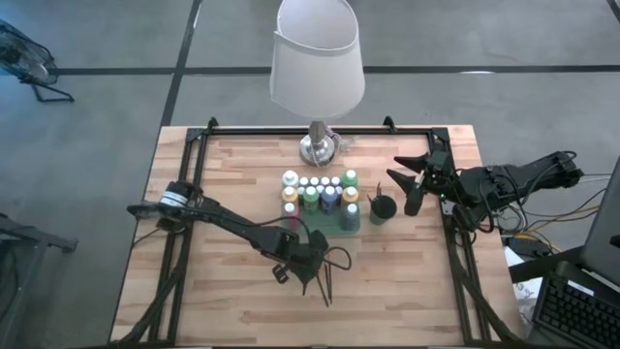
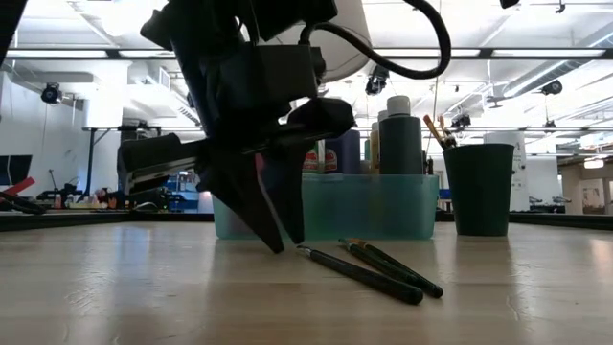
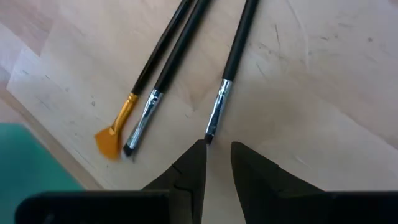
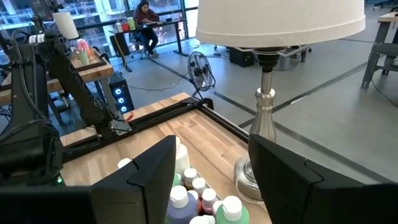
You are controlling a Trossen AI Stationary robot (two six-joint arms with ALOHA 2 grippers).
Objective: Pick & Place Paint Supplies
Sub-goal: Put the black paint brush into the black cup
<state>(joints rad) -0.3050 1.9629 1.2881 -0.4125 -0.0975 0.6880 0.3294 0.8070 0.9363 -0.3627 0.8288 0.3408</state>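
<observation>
Left pincer [image 3: 217,163] narrowly parted, tips at paintbrush [image 3: 225,79].

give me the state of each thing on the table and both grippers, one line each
left gripper: low over the table, fingers a little apart, holding nothing
paintbrushes: three lying loose on the wood, just ahead of the left gripper
paint bottles: upright, capped, packed in the teal tray
dark cup: upright, brushes standing in it
right gripper: raised near the cup, fingers open, empty
lamp: upright
</observation>
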